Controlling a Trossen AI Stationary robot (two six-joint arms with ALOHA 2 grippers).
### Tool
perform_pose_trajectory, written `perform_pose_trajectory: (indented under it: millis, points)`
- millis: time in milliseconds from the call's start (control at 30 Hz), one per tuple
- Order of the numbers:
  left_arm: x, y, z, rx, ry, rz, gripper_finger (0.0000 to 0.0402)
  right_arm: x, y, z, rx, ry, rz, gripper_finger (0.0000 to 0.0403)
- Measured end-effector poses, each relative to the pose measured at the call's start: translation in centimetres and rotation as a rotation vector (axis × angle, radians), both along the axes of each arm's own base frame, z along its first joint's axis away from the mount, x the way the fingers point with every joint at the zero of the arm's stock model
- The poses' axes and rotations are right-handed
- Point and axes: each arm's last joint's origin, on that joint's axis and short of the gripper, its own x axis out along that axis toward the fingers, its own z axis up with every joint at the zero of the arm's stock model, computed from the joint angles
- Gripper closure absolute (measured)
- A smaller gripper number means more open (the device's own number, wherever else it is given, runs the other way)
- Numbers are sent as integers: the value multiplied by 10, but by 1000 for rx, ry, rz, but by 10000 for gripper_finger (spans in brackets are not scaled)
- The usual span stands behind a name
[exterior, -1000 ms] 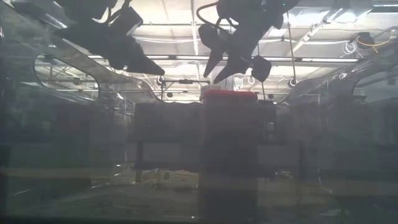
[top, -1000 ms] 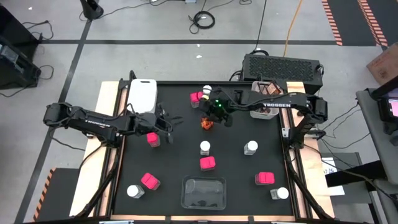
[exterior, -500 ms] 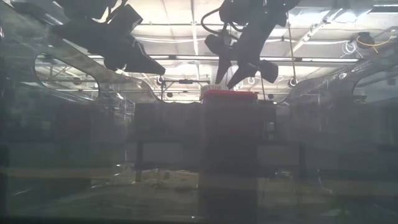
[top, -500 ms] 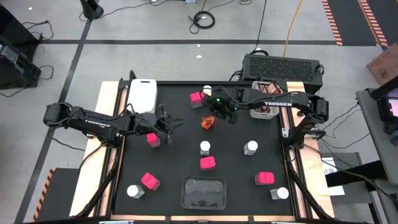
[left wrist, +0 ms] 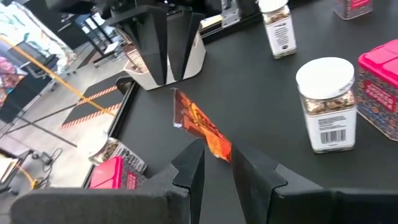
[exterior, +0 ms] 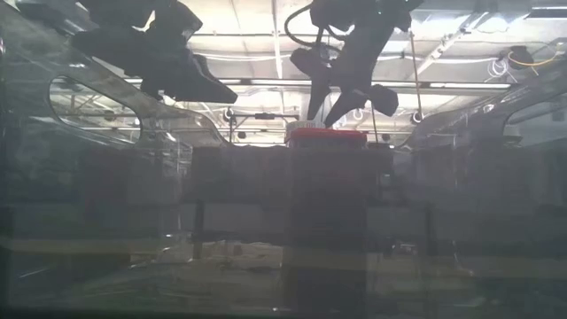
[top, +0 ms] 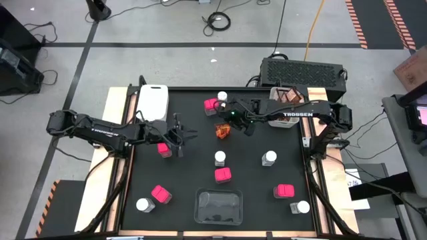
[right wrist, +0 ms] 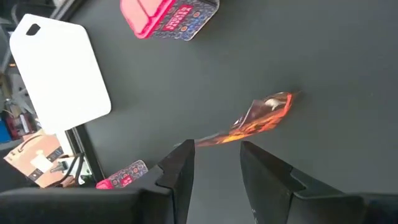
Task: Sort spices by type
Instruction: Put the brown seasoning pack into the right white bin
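Two dark jointed arms, white lettering, green light

Black table (top: 193,167), white tray (top: 153,101) at far left corner, clear tray (top: 217,205) at near edge, black box (top: 303,69) behind, cables (top: 217,21) on floor.

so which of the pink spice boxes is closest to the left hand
The pink spice box at the table's left side, directly beside the left hand. The other pink boxes sit well away: one near the back edge, three toward the front.
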Motion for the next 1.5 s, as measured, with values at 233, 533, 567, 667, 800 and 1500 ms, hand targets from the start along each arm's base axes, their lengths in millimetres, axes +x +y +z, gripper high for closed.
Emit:
perform_pose_trajectory:
  millis: [233, 533, 567, 667, 800, 1500]
  points:
    - [0, -1, 0, -10, -1, -50, 317, 4, 8, -6, -20, 16, -57, 277]
    - [-1, -2, -3, 7, 32, -72, 317, 3, 7, -7, -30, 32, -69, 277]
    - [-1, -2, -3, 6, 32, -76, 317, 4, 7, -9, -31, 35, -70, 277]
    - [-1, -2, -3, 3, 31, -84, 317, 8, 7, -17, -20, 59, -66, 277]
    - [-1, -2, -3, 3, 31, -85, 317, 17, 5, -31, 19, 55, -35, 277]
    - [0, -2, -2, 4, 24, -85, 317, 18, 4, 24, -147, 119, 164, 277]
